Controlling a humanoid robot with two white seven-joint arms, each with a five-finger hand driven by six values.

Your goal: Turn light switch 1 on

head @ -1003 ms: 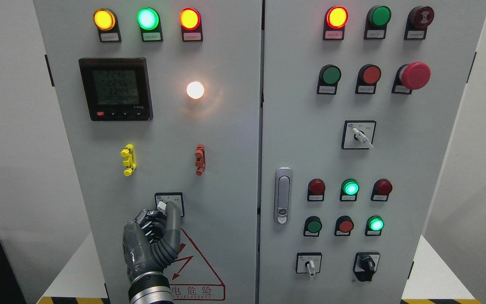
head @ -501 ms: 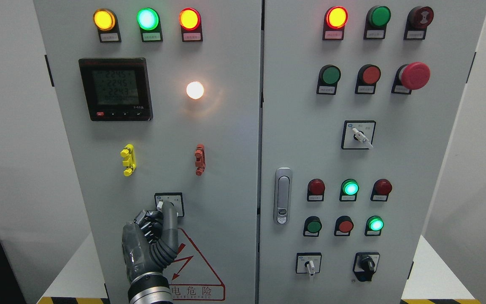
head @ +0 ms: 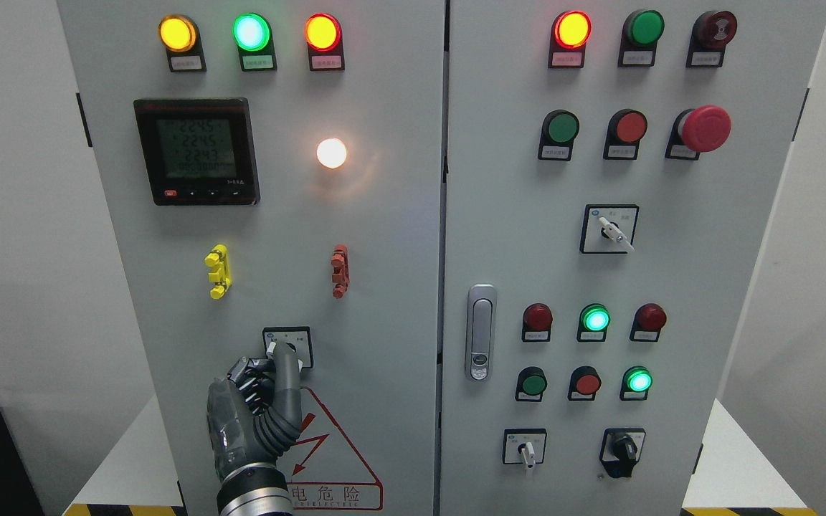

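Observation:
The light switch (head: 287,347) is a small rotary selector in a black-framed square plate, low on the left cabinet door (head: 384,287). My left hand (head: 264,390) rises from the bottom edge below it. One long finger (head: 285,373) is stretched up and lies over the white knob, hiding most of it. The other fingers are curled into the palm and hold nothing. A round white lamp (head: 332,153) above on the same door is lit. The right hand is out of view.
The left door carries a digital meter (head: 197,151), three lit indicator lamps at the top, a yellow clip (head: 217,271), a red clip (head: 340,271) and a hazard sticker (head: 334,459). The right door holds a handle (head: 481,332), push buttons, an emergency stop (head: 705,128) and more rotary switches.
The stretched finger has shifted slightly left across the knob, which now shows less of its white lever. The lamp stays lit throughout.

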